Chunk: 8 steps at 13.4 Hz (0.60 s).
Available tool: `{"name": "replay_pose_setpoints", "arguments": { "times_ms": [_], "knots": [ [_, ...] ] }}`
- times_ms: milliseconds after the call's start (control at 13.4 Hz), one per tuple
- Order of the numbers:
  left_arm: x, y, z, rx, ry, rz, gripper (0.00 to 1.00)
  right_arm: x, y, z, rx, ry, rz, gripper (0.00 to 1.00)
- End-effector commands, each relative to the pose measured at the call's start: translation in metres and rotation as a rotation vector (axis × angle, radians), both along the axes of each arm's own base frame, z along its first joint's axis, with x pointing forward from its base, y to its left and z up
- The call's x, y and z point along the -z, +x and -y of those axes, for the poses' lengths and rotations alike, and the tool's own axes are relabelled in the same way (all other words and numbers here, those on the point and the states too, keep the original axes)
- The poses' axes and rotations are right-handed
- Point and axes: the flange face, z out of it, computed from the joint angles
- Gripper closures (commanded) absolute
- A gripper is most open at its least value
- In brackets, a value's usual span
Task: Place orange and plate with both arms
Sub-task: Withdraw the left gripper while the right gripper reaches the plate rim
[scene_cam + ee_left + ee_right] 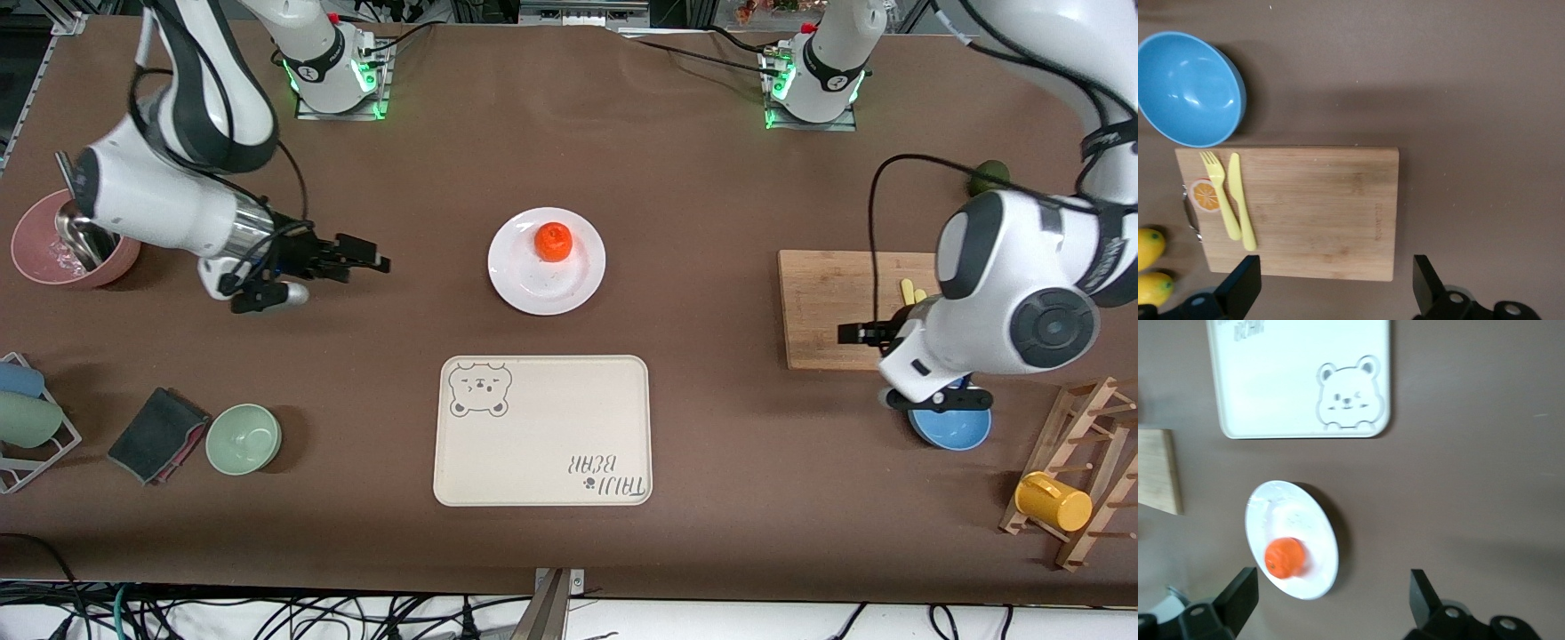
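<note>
Front cam sits high, facing the robot bases, whole table (711, 196) in shot. Both wrist cams look down at a tilt: left one over the cutting board (1305, 210), right one over the plate (1293, 527) and tray (1298, 377), both also in front view.

plate (546, 283) 1 | orange (553, 241) 1 | tray (542, 462) 1 | bowls (244, 438) 3 | lemons (1150, 247) 2
</note>
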Motion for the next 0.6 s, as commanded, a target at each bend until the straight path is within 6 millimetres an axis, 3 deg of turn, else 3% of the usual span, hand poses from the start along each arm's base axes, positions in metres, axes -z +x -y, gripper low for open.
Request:
{"name": "replay_pose_setpoints", "arguments": {
  "times_ms": [0, 149, 373, 522],
  "knots": [
    [-0.019, -0.008, -0.012, 0.076, 0.026, -0.007, 0.00, 0.041, -0.030, -0.029, 0.011, 0.045, 0.030, 0.00],
    [-0.023, -0.009, -0.024, 0.092, 0.019, -0.020, 0.00, 0.068, -0.051, -0.050, 0.017, 0.050, 0.049, 0.00],
    [-0.024, -0.013, -0.032, 0.096, 0.007, -0.050, 0.00, 0.093, -0.086, -0.083, 0.045, 0.090, 0.088, 0.00],
    [-0.063, -0.020, -0.052, 0.093, 0.003, 0.007, 0.00, 0.111, -0.106, -0.089, 0.052, 0.131, 0.104, 0.00]
  ]
}}
